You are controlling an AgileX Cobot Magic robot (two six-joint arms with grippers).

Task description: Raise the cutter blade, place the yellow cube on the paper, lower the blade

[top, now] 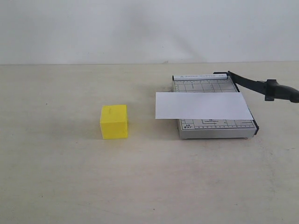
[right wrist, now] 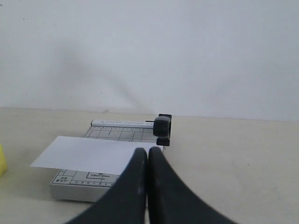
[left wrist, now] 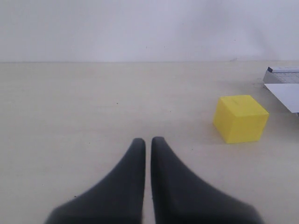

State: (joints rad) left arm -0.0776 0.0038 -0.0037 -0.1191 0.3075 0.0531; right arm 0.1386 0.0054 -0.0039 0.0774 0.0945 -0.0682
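Left wrist view: my left gripper (left wrist: 147, 140) is pressed shut, empty; yellow cube (left wrist: 240, 118) sits on the table (top: 56, 177) ahead, apart; right gripper (right wrist: 148, 151) likewise shut, empty, short of the cutter base (right wrist: 74, 184); paper (top: 202, 105) lies across it, hiding its middle; cutter blade (top: 261, 86) slants off the base, handle tip cut off in the exterior view.

Bare table (top: 56, 177) lies open on every side of the yellow cube (top: 114, 122), a gap parting it from the paper (top: 201, 105) overhanging the cutter base (top: 215, 128), while the cutter blade (top: 261, 87) juts rightward beyond the base.
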